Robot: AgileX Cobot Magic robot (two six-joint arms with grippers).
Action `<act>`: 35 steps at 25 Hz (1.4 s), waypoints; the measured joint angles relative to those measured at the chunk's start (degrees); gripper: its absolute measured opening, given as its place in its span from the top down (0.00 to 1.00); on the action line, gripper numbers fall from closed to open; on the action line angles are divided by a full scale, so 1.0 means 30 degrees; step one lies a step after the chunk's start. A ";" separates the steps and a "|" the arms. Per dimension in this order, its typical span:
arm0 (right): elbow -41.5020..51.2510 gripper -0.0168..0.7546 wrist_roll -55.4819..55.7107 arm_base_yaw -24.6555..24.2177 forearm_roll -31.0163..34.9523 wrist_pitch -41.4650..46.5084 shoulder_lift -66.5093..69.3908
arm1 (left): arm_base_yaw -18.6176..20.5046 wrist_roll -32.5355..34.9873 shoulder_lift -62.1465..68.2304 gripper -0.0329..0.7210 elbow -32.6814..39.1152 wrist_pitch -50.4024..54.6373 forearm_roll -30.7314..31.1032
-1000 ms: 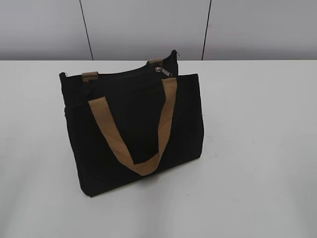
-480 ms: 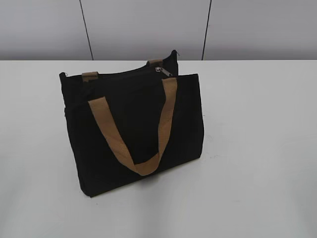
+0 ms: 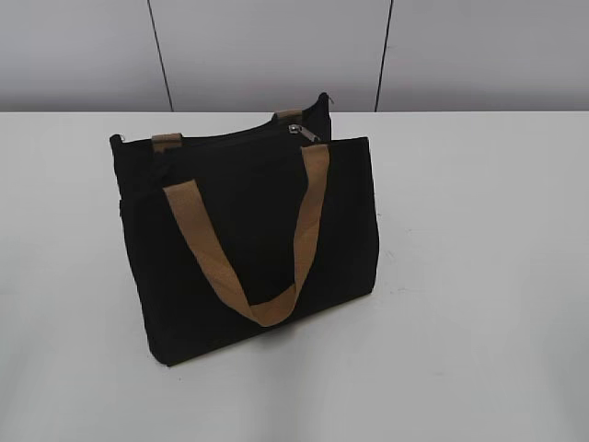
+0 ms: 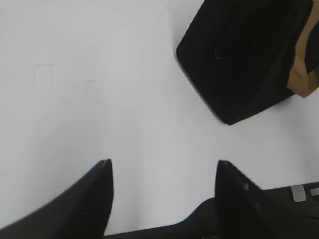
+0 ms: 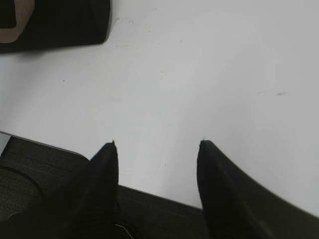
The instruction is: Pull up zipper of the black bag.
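The black bag [image 3: 248,239] stands upright on the white table, left of the middle in the exterior view. A tan handle [image 3: 248,249] hangs down its front. The small silver zipper [image 3: 302,133] sits on the top zip line near the bag's right end. In the left wrist view the bag [image 4: 244,55] shows at the top right, well away from my open, empty left gripper [image 4: 164,164]. In the right wrist view a bag corner [image 5: 55,22] shows at the top left, far from my open, empty right gripper [image 5: 157,144]. Neither gripper shows in the exterior view.
The white table [image 3: 479,276] spreads around the bag on all sides. A grey panelled wall [image 3: 276,55] stands behind it. The table's near edge and dark base show in the right wrist view [image 5: 45,164].
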 joint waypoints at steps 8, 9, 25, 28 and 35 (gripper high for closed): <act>0.0000 0.46 0.0000 0.0000 0.0000 0.0000 0.0000 | 0.0000 0.0000 0.0000 0.32 0.0000 0.0000 0.0016; 0.0000 0.46 0.0000 0.0000 0.0000 0.0000 0.0000 | 0.0000 0.0000 0.0000 0.32 0.0000 0.0015 0.0016; 0.0000 0.46 0.0000 -0.2259 0.0252 0.0023 -0.1995 | 0.2254 0.0000 -0.3112 0.32 0.0000 0.0018 0.0034; 0.0000 0.46 0.0000 -0.3246 0.0310 0.0023 -0.2491 | 0.3127 0.0000 -0.3866 0.32 0.0000 0.0039 0.0034; 0.0000 0.46 0.0017 -0.4811 0.0348 0.0045 -0.3385 | 0.4208 0.0000 -0.5084 0.32 0.0017 0.0078 0.0034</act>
